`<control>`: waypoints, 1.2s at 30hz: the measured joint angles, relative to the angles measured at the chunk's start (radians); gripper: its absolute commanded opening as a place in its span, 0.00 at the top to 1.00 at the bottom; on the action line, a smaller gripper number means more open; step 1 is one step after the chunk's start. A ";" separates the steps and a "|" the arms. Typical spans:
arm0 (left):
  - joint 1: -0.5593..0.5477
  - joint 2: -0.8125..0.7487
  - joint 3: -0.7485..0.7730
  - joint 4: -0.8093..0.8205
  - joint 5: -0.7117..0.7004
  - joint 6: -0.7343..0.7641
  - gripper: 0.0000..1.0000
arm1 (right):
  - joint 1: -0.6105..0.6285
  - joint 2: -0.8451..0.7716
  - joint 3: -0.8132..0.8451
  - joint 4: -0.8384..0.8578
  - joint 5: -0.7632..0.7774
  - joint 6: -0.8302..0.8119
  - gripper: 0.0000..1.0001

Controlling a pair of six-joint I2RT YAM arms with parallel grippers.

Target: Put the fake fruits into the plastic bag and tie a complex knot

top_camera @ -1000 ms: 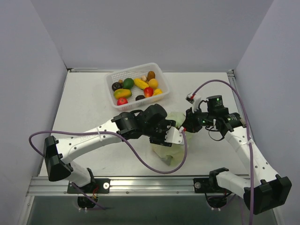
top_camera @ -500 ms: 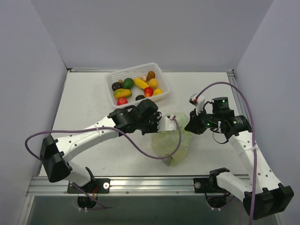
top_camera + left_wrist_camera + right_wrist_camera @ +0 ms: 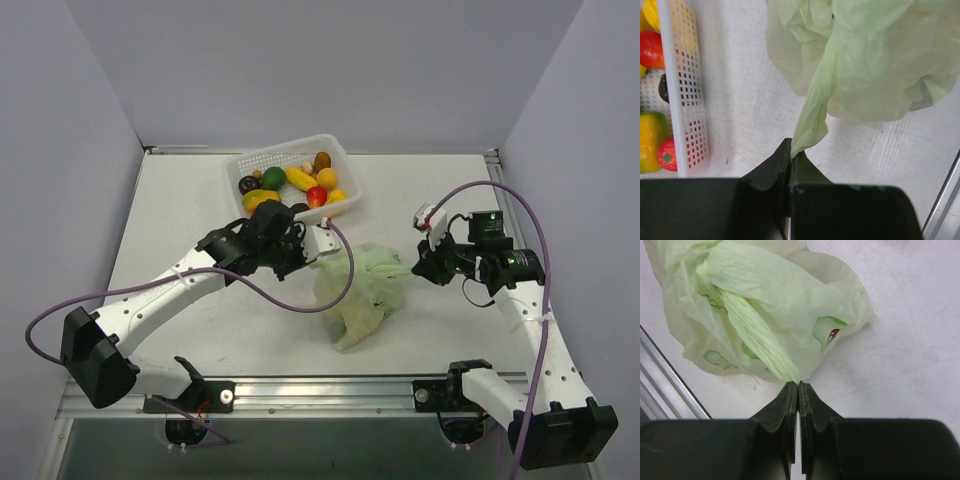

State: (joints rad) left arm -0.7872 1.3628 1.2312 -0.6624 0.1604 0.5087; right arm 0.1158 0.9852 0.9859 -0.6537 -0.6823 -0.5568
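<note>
Top external view: a white table enclosed by plain pale grey walls, with a metal rail along its near edge where both arm bases are bolted.

Compared with one second earlier, the left arm no longer lies over the plastic bag. It has drawn back toward the left and the far side, so the bag is now exposed, and its jaws, then wide apart, are pressed together. The right arm has shifted slightly to the right. The bag is now spread between the two grippers.

The left gripper pinches a twisted strand of the bag between closed fingertips. The right gripper is likewise clamped on a gathered strand of the bag.

The bag rests near the middle of the table; its contents cannot be made out. The white perforated basket sits just beyond the left gripper and holds the fake fruits: yellow, orange, green, red, brown and dark pieces.
</note>
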 measured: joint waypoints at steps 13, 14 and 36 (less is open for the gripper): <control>0.112 -0.056 -0.170 0.045 0.136 -0.030 1.00 | -0.143 0.013 -0.121 -0.002 -0.025 -0.231 1.00; 0.125 -0.056 -0.170 0.047 0.148 -0.031 1.00 | -0.143 0.013 -0.122 -0.001 -0.026 -0.238 1.00; 0.249 -0.076 -0.212 0.109 0.296 -0.055 1.00 | -0.293 0.040 -0.160 0.019 -0.145 -0.326 1.00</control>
State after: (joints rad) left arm -0.5377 1.2865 1.0187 -0.5533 0.4561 0.4541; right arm -0.1776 1.0248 0.8261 -0.6346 -0.8268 -0.8825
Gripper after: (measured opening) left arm 0.055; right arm 0.043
